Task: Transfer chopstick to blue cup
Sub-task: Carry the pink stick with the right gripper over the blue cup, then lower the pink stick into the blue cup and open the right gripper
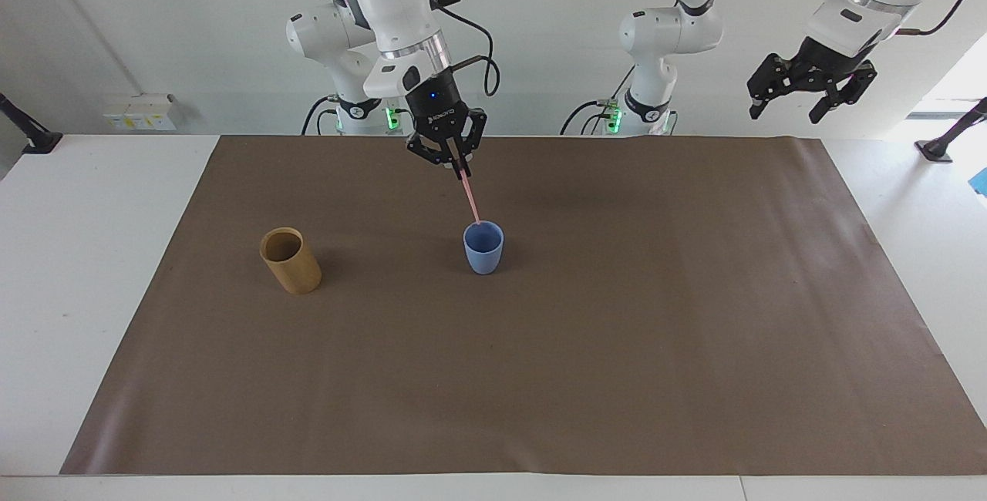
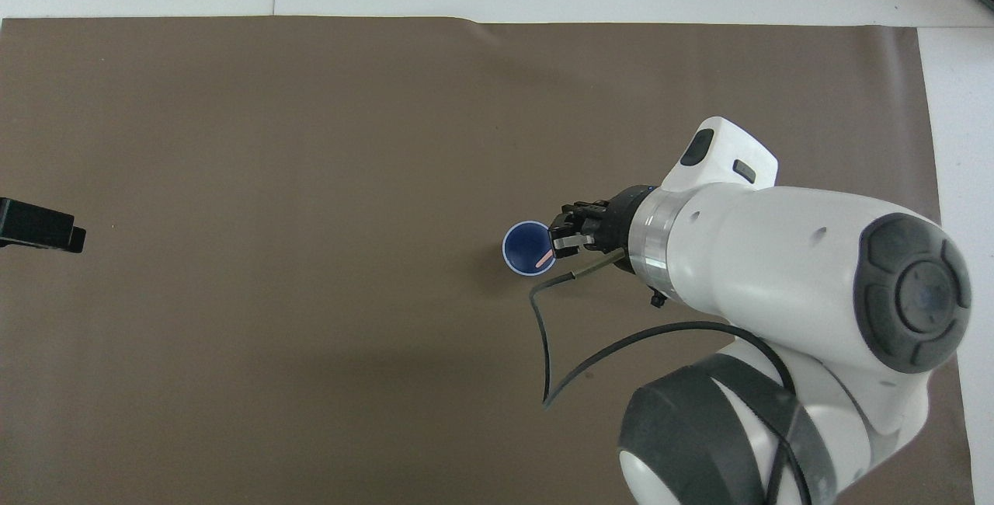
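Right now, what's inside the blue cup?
Only the chopstick's lower tip shows over the blue cup's mouth, held by the shut right pincer. The cup's bottom is partly covered overhead.
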Action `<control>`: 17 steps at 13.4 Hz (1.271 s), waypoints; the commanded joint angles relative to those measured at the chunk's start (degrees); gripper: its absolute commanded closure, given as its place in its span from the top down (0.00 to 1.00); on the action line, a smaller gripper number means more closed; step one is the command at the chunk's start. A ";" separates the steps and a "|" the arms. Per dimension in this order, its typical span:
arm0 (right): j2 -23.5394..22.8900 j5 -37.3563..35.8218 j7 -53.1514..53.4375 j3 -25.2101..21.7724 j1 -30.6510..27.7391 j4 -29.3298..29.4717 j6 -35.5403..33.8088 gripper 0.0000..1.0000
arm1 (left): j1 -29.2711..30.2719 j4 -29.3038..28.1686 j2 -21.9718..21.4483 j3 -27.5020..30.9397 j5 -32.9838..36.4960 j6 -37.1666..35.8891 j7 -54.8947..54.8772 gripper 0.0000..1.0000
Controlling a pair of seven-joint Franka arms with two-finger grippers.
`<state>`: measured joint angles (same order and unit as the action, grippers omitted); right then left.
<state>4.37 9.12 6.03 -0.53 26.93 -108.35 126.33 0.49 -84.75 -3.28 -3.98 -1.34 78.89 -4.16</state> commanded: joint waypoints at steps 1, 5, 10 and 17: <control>-0.68 1.26 0.12 -0.27 0.23 -2.56 4.96 0.00 | 0.83 -0.33 -0.85 -0.42 -0.06 0.12 -0.24 1.00; -3.93 0.38 -0.05 -0.27 2.60 -2.74 6.91 0.00 | 0.83 -0.33 -0.85 -0.42 -0.06 0.12 -0.24 1.00; -3.93 0.20 -0.23 -0.27 2.08 -3.54 6.74 0.28 | 0.83 -0.33 -0.85 -0.42 -0.06 0.12 -0.24 1.00; -4.64 -1.11 4.07 -0.79 -4.06 -0.29 -0.08 0.89 | 0.83 -0.33 -0.85 -0.42 -0.06 0.12 -0.24 1.00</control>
<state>-0.41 8.98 7.62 -1.55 25.48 -110.61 130.41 0.49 -84.75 -3.28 -3.98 -1.34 78.89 -4.16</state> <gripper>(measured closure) 0.264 0.000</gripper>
